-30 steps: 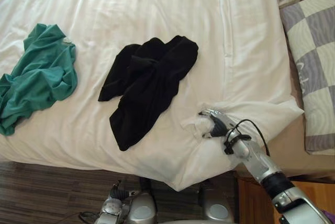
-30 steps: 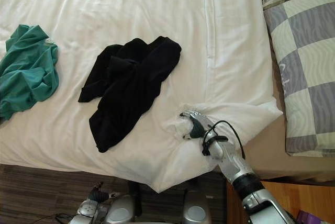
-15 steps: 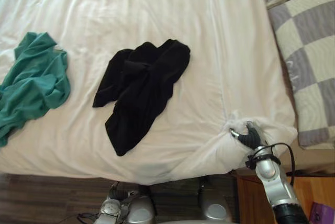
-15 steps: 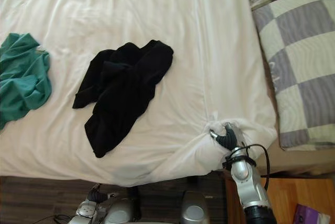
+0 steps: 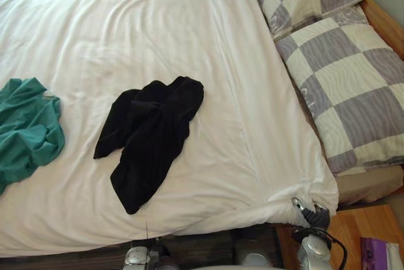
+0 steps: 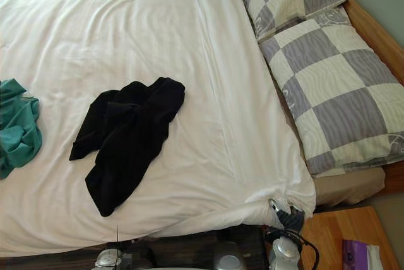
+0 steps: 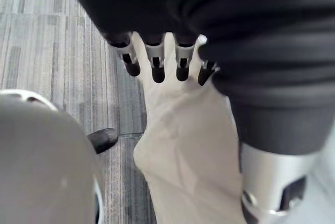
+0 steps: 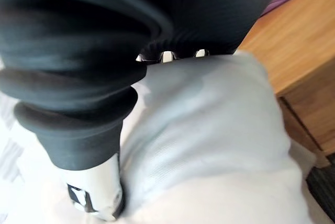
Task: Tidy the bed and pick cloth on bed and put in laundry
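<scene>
While the right hand [image 5: 310, 216] sits at the near right corner of the bed, its fingers are clamped on a gathered bunch of the white duvet [image 5: 126, 43], which pulls into tight creases there, just beside the wooden bedside table [image 5: 366, 229]. Item: black cloth [image 5: 151, 140], crumpled, on the duvet toward the near edge, in neither hand. Item: green cloth [image 5: 25, 132], crumpled, well apart to its left. Item: two grey-and-cream checked pillows [image 5: 344, 87] along the right end, with pale lettering too small to read. Item: purple packet [image 5: 375, 252] on the table, print not legible. Left hand [image 7: 156, 63]: hanging low over the grey floor [image 7: 47, 35], fingers straight and slightly apart, holding nothing, a white fold of bedding past their tips. Change from a second ago: the right hand then gripped the duvet a little in from the near right corner, well to the right of the black cloth. It has since carried that bunch rightward to the corner. The view has swung toward the pillows, and both cloths lie as before.
</scene>
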Motion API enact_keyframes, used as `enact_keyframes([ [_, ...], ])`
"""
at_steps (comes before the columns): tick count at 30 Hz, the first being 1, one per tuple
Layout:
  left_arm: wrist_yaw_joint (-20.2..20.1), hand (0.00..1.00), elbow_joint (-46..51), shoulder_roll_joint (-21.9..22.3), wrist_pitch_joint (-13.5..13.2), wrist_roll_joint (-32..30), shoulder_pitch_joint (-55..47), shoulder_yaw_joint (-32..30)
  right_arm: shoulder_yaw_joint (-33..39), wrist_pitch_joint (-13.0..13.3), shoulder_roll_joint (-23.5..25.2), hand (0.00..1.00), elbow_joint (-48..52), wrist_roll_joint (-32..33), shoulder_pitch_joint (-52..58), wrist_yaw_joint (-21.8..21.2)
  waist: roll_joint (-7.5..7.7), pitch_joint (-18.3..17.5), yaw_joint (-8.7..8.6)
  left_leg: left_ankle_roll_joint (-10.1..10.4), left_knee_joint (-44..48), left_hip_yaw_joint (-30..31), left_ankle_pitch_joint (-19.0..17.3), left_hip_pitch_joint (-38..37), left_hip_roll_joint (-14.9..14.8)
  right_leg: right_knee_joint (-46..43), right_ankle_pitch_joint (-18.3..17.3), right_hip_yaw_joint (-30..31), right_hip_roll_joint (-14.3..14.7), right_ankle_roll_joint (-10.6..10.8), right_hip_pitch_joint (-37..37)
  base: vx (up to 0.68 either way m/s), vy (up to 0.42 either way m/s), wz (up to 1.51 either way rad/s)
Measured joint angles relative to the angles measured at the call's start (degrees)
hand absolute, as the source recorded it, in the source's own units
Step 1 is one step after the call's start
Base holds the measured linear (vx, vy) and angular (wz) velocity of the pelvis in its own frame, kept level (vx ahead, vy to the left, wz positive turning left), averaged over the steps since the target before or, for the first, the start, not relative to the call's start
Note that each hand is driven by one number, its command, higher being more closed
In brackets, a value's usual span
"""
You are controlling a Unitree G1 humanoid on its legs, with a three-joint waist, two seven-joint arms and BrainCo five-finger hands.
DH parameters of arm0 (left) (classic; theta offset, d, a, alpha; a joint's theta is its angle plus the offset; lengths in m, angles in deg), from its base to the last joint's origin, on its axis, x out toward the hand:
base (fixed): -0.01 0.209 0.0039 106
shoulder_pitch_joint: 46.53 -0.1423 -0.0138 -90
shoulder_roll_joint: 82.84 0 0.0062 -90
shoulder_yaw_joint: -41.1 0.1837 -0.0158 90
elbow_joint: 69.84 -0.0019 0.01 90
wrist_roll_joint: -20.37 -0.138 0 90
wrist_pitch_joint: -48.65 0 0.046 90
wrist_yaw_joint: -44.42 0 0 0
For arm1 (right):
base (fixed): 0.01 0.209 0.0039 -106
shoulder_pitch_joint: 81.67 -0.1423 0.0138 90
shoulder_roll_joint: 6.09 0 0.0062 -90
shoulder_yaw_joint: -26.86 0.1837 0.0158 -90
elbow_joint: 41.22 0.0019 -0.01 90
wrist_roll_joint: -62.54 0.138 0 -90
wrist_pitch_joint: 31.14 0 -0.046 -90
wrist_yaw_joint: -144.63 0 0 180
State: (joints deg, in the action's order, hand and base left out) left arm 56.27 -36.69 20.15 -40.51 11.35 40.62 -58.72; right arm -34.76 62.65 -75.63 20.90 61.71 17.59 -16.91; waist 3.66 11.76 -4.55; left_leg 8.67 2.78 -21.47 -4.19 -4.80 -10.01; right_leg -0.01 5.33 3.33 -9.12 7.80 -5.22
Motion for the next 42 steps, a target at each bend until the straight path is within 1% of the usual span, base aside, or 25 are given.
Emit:
enact_keyframes([
  [1, -0.18, 0.0, 0.02, 0.58, 0.08, -0.08, -0.04, -0.53, 2.35, -1.29, 0.2, 0.0, -0.97, 1.57, 0.29, 0.91, -0.38, -0.3, 0.14, 0.0, -0.05, -0.09, 0.0, -0.08, -0.01, -0.01, 0.0, 0.02, 0.01, 0.0, 0.0, -0.01, -0.012, -0.06],
  [3, -0.42, 0.0, 0.12, 2.08, 0.07, -0.07, -0.61, -2.26, 9.18, -5.53, 0.56, 0.0, -3.46, 4.31, 1.91, 5.08, -2.7, -0.71, 0.49, 0.01, -0.63, -0.8, 0.02, -0.58, 0.02, -0.02, -0.02, 0.2, 0.01, -0.03, -0.01, -0.02, -0.009, -0.09],
  [4, -0.43, 0.0, 0.13, 2.18, 0.07, -0.06, -0.68, -2.34, 9.77, -5.72, 0.58, 0.0, -3.52, 4.58, 1.98, 5.42, -2.76, -0.75, 0.52, 0.01, -0.67, -0.82, 0.02, -0.58, 0.01, -0.02, -0.04, 0.19, 0.01, -0.04, 0.0, -0.02, -0.007, -0.11],
  [5, -0.48, 0.0, 0.08, 2.65, 0.16, -0.12, -1.15, -2.84, 13.16, -6.67, 0.43, 0.0, -3.46, 5.8, 2.62, 7.44, -3.3, -1.12, 0.34, 0.01, -0.94, -1.24, 0.02, -0.65, 0.0, -0.09, -0.36, 0.19, 0.04, -0.49, 0.02, -0.02, -0.006, -0.09],
  [7, -0.48, 0.0, 0.07, 3.02, 0.25, -0.12, -1.5, -3.4, 16.94, -6.68, 0.26, 0.0, -1.48, 7.01, 3.66, 10.38, -3.52, -1.44, 0.31, 0.0, -1.39, -1.56, 0.03, -1.24, 0.01, -0.33, -0.64, 0.03, 0.03, -0.8, 0.15, -0.02, -0.01, -0.07],
  [11, -0.47, 0.0, 0.18, 3.33, 0.22, -0.13, -2.0, -3.95, 19.34, -6.77, 0.28, 0.0, 6.03, 7.08, 4.66, 13.85, -2.53, -2.43, 0.31, 0.31, -3.67, -2.14, 0.12, -2.14, 0.09, -0.93, -1.45, -0.91, -0.11, -0.31, 0.15, -0.01, -0.011, 0.05],
  [12, -0.48, 0.0, 0.27, 3.3, 0.21, -0.13, -2.23, -4.14, 19.4, -6.77, 0.31, 1.0, 8.47, 7.02, 4.71, 14.34, -2.31, -2.84, 0.3, 0.24, -4.04, -2.17, 0.35, -2.19, 0.08, -1.04, -1.53, -1.29, -0.18, -0.25, 0.15, 0.01, -0.013, 0.15],
  [14, -0.45, 0.0, 0.38, 3.23, 0.21, -0.13, -2.44, -4.31, 19.11, -6.6, 0.28, 1.0, 17.04, 6.28, 4.37, 16.02, -2.15, -3.73, 0.59, 0.57, -4.88, -2.17, 1.13, -2.72, 0.12, -1.93, -1.64, -1.77, -0.28, 0.11, 0.15, 0.04, -0.01, 0.12],
  [15, -0.45, 0.0, 0.43, 3.2, 0.22, -0.13, -2.49, -4.31, 18.7, -6.54, 0.27, 1.0, 18.73, 5.91, 4.16, 16.38, -2.05, -3.8, 0.63, 0.53, -4.88, -2.18, 1.24, -2.89, 0.14, -2.05, -1.71, -1.79, -0.28, 0.14, 0.16, 0.06, -0.009, 0.03],
  [18, -0.54, 0.0, 0.51, 2.68, 0.23, -0.14, -2.57, -4.12, 14.57, -5.6, 0.28, 1.0, 26.53, 4.27, 2.03, 15.74, -1.53, -3.83, 0.52, 0.38, -4.92, -2.22, 1.49, -2.87, 0.18, -2.09, -1.74, -1.81, -0.25, 0.17, 0.08, 0.03, -0.005, 0.0],
  [22, -1.18, 0.0, 0.11, 1.63, 0.22, -0.18, -2.1, -1.03, 6.64, -1.46, -1.23, 1.0, 29.54, 2.22, -2.9, 8.85, -1.42, -3.66, 0.55, 0.34, -4.72, -1.47, 1.49, -2.32, 0.59, -1.95, -1.72, -2.04, -0.61, 0.19, -0.14, 0.0, -0.003, 0.05],
  [24, -2.05, 0.0, 0.06, 1.01, 0.11, -0.29, -1.63, 0.31, 3.41, -0.08, -2.58, 1.0, 29.75, 2.31, -4.76, 5.88, -1.67, -3.12, 0.66, 0.24, -4.39, -0.15, 1.53, -1.72, 1.0, -1.89, -1.7, -2.93, -1.22, 0.24, -0.1, 0.0, -0.002, 0.25],
  [26, -3.15, 0.0, 0.05, 0.45, -0.02, -0.78, -0.37, 2.42, -0.39, 0.52, -4.57, 1.0, 31.23, 2.31, -8.09, 2.61, -1.97, -1.26, 0.9, -0.04, -3.61, 1.29, 1.7, -0.68, 1.55, -1.9, -1.46, -3.7, -2.04, 0.63, -0.14, -0.03, 0.005, 0.29],
  [27, -3.16, 0.0, 0.07, 0.43, -0.1, -0.78, -0.21, 2.92, -1.05, 0.84, -5.15, 1.0, 31.3, 2.31, -9.07, 2.28, -2.06, -0.73, 0.88, -0.19, -3.57, 1.66, 1.8, -0.49, 1.71, -1.91, -1.42, -3.93, -2.22, 0.69, -0.13, -0.07, 0.008, 0.29],
  [29, -3.31, 0.0, 0.08, 0.4, -0.18, -1.07, 0.89, 4.66, -1.76, 1.58, -7.56, 1.0, 31.16, 2.35, -12.5, 1.37, -2.84, 1.04, 0.89, -0.58, -3.38, 2.94, 2.06, 0.56, 2.38, -1.9, -1.23, -4.85, -3.06, 1.01, -0.33, -0.05, 0.01, 0.27],
  [32, -3.63, 0.0, 0.29, 0.48, -0.56, -1.25, 1.94, 6.92, -1.73, 2.29, -11.86, 1.0, 27.54, 2.49, -17.09, 1.49, -4.7, 2.95, 0.89, -0.85, -2.75, 3.7, 2.07, 2.59, 3.42, -2.16, -0.84, -4.67, -4.17, 1.59, -2.09, -0.05, 0.02, 0.1],
  [34, -3.7, 0.0, 0.86, 0.61, -1.51, -1.19, 2.13, 8.5, -0.85, 2.27, -15.04, 1.0, 22.13, 3.08, -19.07, 2.14, -6.66, 5.14, 0.46, -1.27, -2.74, 3.6, 2.31, 3.34, 4.15, -2.63, -0.74, -4.26, -4.78, 1.77, -3.24, -0.02, 0.011, 0.0],
  [35, -3.75, 0.0, 0.87, 0.67, -1.51, -1.18, 2.36, 8.91, -0.41, 2.25, -15.55, 1.0, 20.67, 3.13, -19.04, 2.5, -7.23, 5.66, 0.35, -1.33, -2.74, 3.51, 2.3, 3.51, 4.29, -2.78, -0.74, -4.09, -4.89, 1.78, -3.56, -0.02, 0.022, -0.09],
  [36, -4.04, 0.0, 0.92, 0.72, -1.67, -1.08, 2.67, 9.82, 1.22, 2.13, -16.17, 1.0, 16.75, 4.82, -19.09, 2.83, -8.65, 6.57, 0.15, -1.48, -2.71, 2.98, 2.22, 4.23, 4.61, -3.0, -0.6, -3.32, -5.08, 2.03, -4.78, -0.01, 0.013, -0.12],
  [37, -4.06, 0.0, 0.92, 0.76, -1.75, -0.99, 2.72, 9.96, 1.84, 2.06, -16.18, 1.0, 15.53, 5.14, -19.04, 2.87, -9.08, 6.87, 0.02, -1.53, -2.71, 2.71, 2.19, 4.38, 4.68, -3.01, -0.57, -3.09, -5.1, 2.07, -5.14, 0.0, 0.01, -0.16],
  [38, -4.09, 0.0, 0.93, 0.84, -2.02, -0.64, 2.79, 10.32, 3.15, 1.98, -16.13, 1.0, 12.62, 6.08, -18.67, 3.01, -10.21, 8.18, -1.08, -1.82, -2.66, 2.39, 2.01, 4.38, 4.78, -3.04, -0.57, -2.82, -5.16, 2.13, -5.28, 0.01, 0.005, -0.12],
  [39, -4.1, 0.0, 0.96, 0.97, -2.04, -0.63, 2.8, 10.31, 3.65, 2.16, -16.13, 1.0, 11.39, 6.81, -18.08, 3.08, -10.78, 8.79, -1.52, -1.98, -2.61, 2.13, 1.89, 4.37, 4.83, -3.13, -0.63, -2.53, -5.17, 2.21, -5.5, 0.01, 0.009, -0.22],
  [40, -4.1, 0.0, 1.0, 1.2, -2.07, -0.64, 2.79, 10.29, 3.8, 3.89, -16.1, 1.0, 11.41, 7.17, -17.0, 3.02, -11.39, 9.12, -1.78, -2.11, -2.62, 1.19, 1.77, 4.56, 4.92, -3.65, -0.82, -1.55, -5.13, 2.46, -6.52, 0.03, 0.006, -0.27],
  [41, -4.11, 0.0, 0.82, 1.45, -2.01, -0.65, 2.81, 10.26, 3.74, 4.94, -15.94, 1.0, 11.88, 7.24, -16.77, 2.66, -11.59, 9.43, -2.73, -2.26, -2.62, 0.56, 1.65, 4.61, 4.99, -4.41, -1.21, -0.92, -5.13, 2.95, -7.28, 0.03, 0.003, -0.23],
  [42, -4.12, 0.0, 0.67, 1.66, -2.0, -0.65, 2.81, 10.22, 3.75, 5.06, -15.69, 1.0, 11.49, 7.25, -16.58, 2.61, -11.6, 9.45, -2.99, -2.29, -2.62, 0.49, 1.61, 4.57, 4.97, -4.73, -1.36, -0.87, -5.12, 3.06, -7.39, 0.04, -0.003, -0.1],
])
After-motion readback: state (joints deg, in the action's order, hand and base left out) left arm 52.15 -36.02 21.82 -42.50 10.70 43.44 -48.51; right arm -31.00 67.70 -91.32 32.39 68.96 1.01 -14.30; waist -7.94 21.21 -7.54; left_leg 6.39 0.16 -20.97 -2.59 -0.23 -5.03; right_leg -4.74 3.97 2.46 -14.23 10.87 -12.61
